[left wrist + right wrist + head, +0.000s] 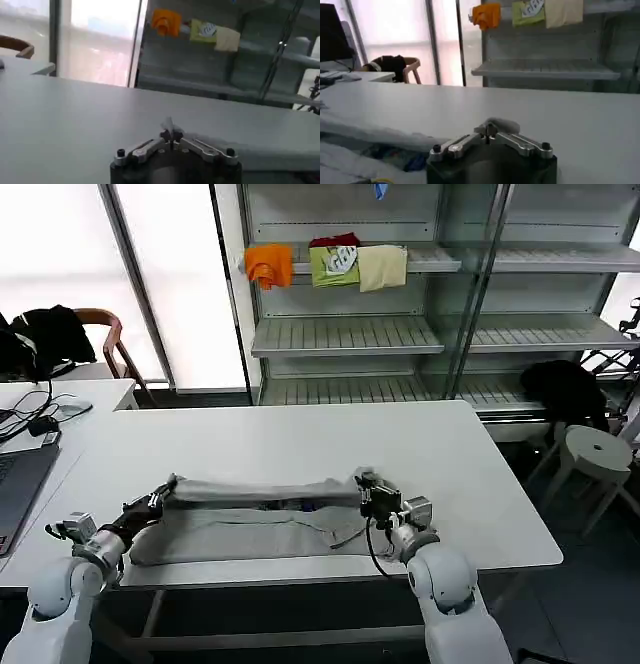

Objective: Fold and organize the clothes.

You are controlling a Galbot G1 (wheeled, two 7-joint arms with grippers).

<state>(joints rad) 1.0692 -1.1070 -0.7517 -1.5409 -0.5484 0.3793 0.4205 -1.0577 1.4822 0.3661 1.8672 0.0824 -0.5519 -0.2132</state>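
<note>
Metal wire shelving (pixel 345 334) is standing across the upper centre of the head view, with an orange cloth (pixel 268 264), a green one and a pale yellow one draped over its upper tier. Below it, a smooth white counter (pixel 300 439) is spreading across the middle of the frame. A light grey soft shirt (pixel 250 519) is lying low in the frame near the counter's front edge, folded into a long flat band with a rolled ridge along its far side and a small multicoloured print showing at the centre. The left pincer (pixel 155 502) is gripping the shirt's left end, fingers clamped on a pinch of fabric. The right pincer (pixel 368 487) is clamped on the right end of the ridge, with grey cloth bunching at its tips (pixel 490 129).
</note>
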